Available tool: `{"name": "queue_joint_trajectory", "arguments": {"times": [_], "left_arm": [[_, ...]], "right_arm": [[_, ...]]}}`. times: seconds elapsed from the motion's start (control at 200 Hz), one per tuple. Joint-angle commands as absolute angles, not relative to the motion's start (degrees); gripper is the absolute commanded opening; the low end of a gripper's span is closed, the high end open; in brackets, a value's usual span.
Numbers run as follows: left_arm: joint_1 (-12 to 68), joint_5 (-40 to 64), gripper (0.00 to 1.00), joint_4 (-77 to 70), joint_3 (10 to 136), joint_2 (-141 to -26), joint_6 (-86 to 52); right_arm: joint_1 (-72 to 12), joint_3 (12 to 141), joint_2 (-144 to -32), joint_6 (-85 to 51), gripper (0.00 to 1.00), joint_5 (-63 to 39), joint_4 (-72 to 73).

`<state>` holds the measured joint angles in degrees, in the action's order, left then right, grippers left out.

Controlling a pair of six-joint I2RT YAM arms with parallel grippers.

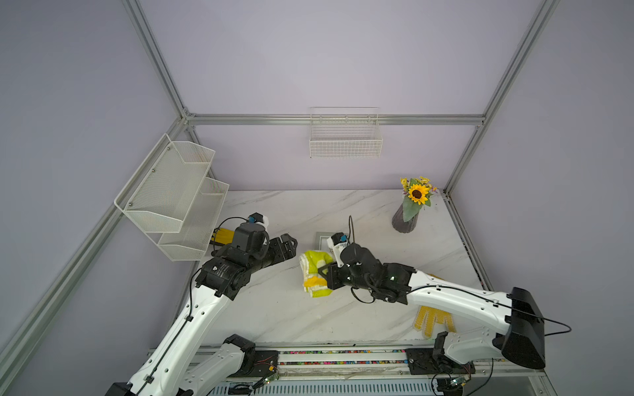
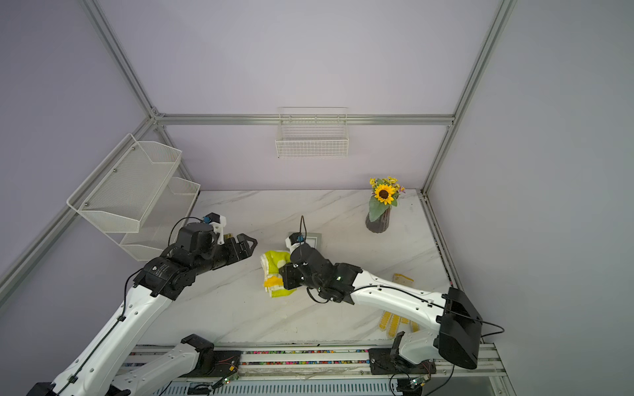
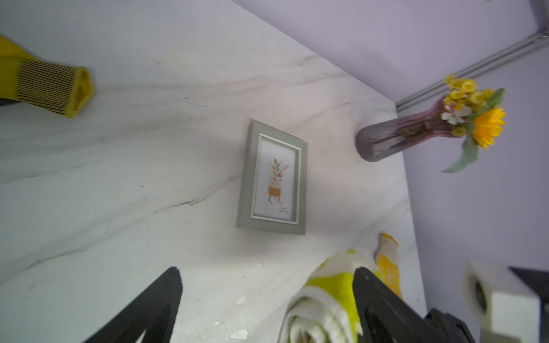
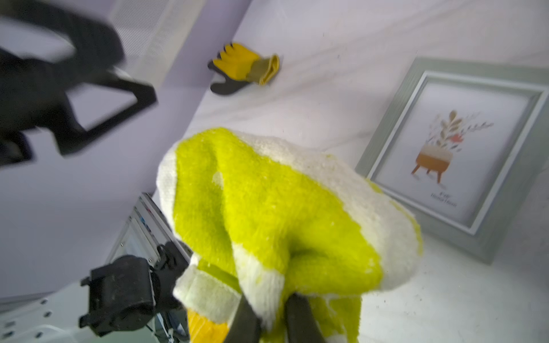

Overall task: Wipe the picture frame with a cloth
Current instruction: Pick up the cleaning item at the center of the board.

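1. Cloth [image 4: 267,208], bunched, is clenched in the right tool [image 4: 267,314].
2. The picture frame [image 3: 273,178] lies flat on the surface [image 1: 274,308] just beyond it, nearer this arm.
3. The left tool [image 1: 290,244] gapes empty, farther off.

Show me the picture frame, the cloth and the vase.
picture frame [image 3: 271,178]: left wrist view, middle of the print.
cloth [image 4: 267,213]: right wrist view, lime-green fold.
vase [image 1: 403,223]: in a top view, ribbed grey body.

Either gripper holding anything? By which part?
Right gripper is shut on the cloth, pinching a bunched fold near its edge. Left gripper is open and empty.
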<state>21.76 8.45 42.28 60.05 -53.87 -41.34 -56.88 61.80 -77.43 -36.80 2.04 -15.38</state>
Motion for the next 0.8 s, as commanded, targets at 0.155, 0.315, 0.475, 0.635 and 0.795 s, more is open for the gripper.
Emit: {"name": "queue_joint_trajectory", "arguments": {"times": [0.155,0.315,0.475,0.635,0.795], "left_arm": [[21.4,31.6,1.00,19.2,54.0,-53.8,-45.9],[21.4,33.8,1.00,14.4,51.7,-53.5,-47.2],[21.4,32.7,1.00,17.9,50.8,-54.2,-45.5],[21.4,30.0,1.00,18.4,48.9,-53.8,-44.1],[21.4,27.0,1.00,19.8,49.8,-54.3,-42.2]], "right_arm": [[-54.3,65.3,-80.6,-33.3,0.00,1.4,-12.5],[-54.2,67.2,-81.9,-33.2,0.00,1.3,-11.6],[-54.2,68.2,-81.7,-33.1,0.00,1.8,-11.7],[-54.2,68.4,-80.4,-33.4,0.00,0.6,-11.5],[-54.2,67.5,-78.8,-34.6,0.00,-2.0,-9.6]]}}
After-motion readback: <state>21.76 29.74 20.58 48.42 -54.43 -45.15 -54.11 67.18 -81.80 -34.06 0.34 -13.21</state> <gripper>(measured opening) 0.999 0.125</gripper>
